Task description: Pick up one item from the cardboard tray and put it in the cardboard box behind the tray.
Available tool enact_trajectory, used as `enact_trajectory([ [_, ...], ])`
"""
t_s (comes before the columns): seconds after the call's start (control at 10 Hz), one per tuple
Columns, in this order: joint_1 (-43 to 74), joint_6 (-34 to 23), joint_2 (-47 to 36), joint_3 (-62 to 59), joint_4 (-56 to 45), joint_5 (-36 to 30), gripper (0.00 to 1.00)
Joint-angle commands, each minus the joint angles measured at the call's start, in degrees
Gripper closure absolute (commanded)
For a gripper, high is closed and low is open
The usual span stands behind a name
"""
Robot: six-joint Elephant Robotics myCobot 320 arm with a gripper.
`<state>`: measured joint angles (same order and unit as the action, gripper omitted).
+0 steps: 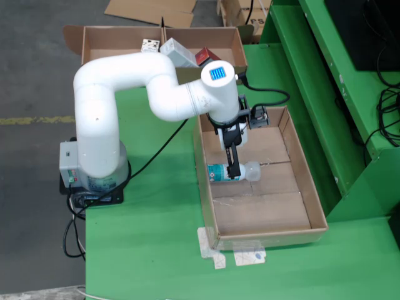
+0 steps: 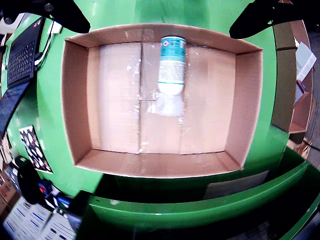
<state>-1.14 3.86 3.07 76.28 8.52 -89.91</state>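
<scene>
A clear plastic bottle (image 1: pixel 250 171) with a teal and white label lies on its side in the shallow cardboard tray (image 1: pixel 269 209), near the tray's left wall. In the wrist view the bottle (image 2: pixel 171 65) lies by the top wall of the tray (image 2: pixel 75 95), its cap pointing toward the tray's middle. My gripper (image 1: pixel 234 167) hangs over the bottle; its black fingers (image 1: pixel 232 156) partly hide the label. Seen from the wrist camera, the gripper (image 2: pixel 160 29) is open, with dark fingers (image 2: pixel 65 15) spread to the top corners and nothing between them. The cardboard box (image 1: pixel 100 44) stands behind the tray.
The box holds a white carton (image 1: pixel 150 45), a grey package (image 1: pixel 178 53) and a red item (image 1: pixel 205 56). A raised green ledge (image 1: pixel 325 94) runs along the tray's right side. The arm's base (image 1: pixel 94 169) stands left, its black cable (image 1: pixel 156 153) crossing the green table.
</scene>
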Motion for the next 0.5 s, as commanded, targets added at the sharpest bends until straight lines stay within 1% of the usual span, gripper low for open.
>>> enact_trajectory([
  [0.0,-4.1,0.7,4.2,-10.1,-4.5,-1.2,0.00],
  [0.1,-4.1,0.7,4.2,-10.1,-4.5,-1.2,0.00],
  [0.2,-6.5,2.5,3.9,-10.1,-4.3,-0.1,0.00],
  [0.3,-6.5,2.5,3.9,-10.1,-4.3,-0.1,0.00],
  [0.4,-9.1,4.3,4.1,-10.4,-4.5,0.8,0.00],
])
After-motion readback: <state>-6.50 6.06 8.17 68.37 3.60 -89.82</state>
